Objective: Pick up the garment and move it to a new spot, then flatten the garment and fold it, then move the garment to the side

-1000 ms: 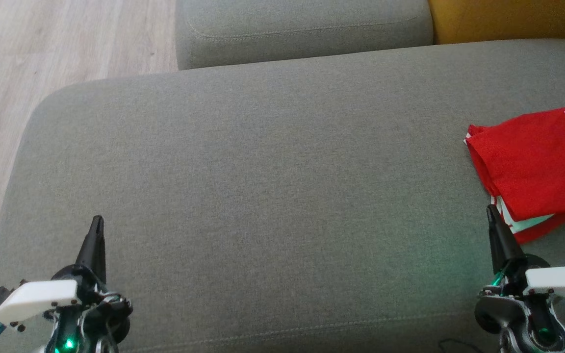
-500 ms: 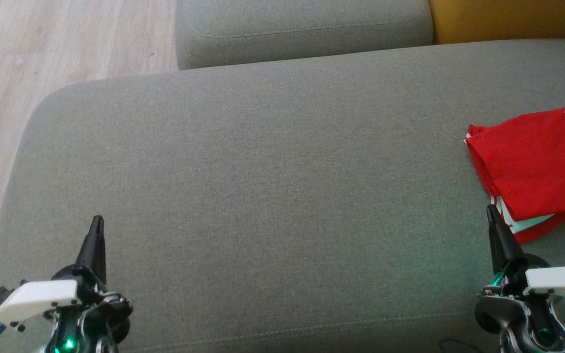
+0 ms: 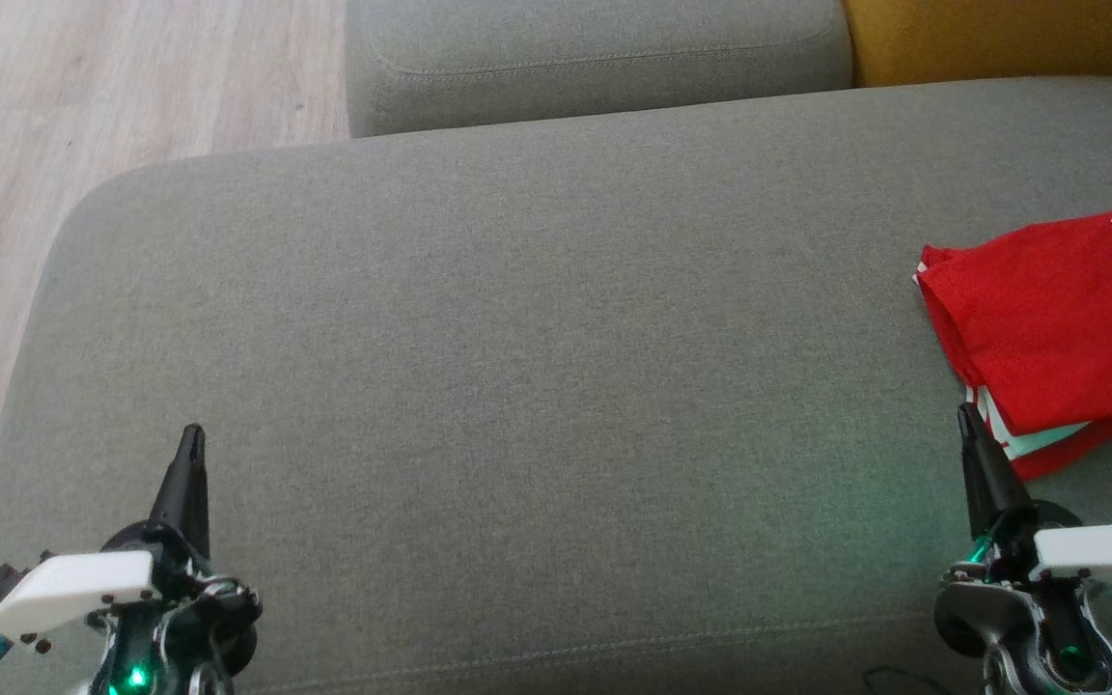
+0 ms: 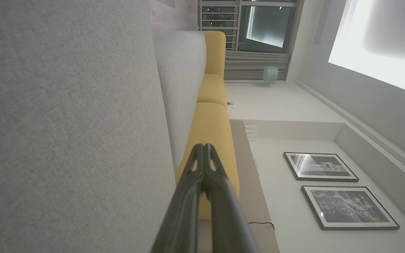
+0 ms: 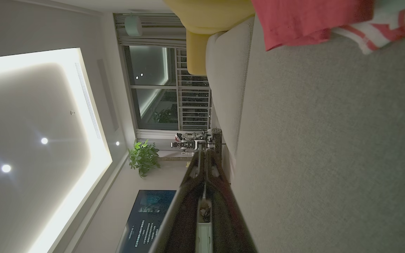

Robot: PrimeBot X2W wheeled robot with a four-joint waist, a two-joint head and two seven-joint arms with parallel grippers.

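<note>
A folded red garment (image 3: 1058,328) with dark lettering and a white-striped hem lies at the far right of the grey sofa cushion (image 3: 537,386); its edge crosses the top of the right wrist view as the garment (image 5: 311,21). My right gripper (image 3: 967,415) stands shut and empty just below the garment's near corner, apart from it. In its own view the right gripper (image 5: 205,153) has both fingers pressed together. My left gripper (image 3: 191,434) is shut and empty at the lower left, above the cushion. The left wrist view shows the left gripper (image 4: 204,147) shut too.
A second grey cushion (image 3: 595,58) sits behind, with a yellow cushion (image 3: 1000,39) to its right. Wooden floor (image 3: 83,97) lies to the left. A wall with framed pictures (image 4: 329,182) appears in the left wrist view.
</note>
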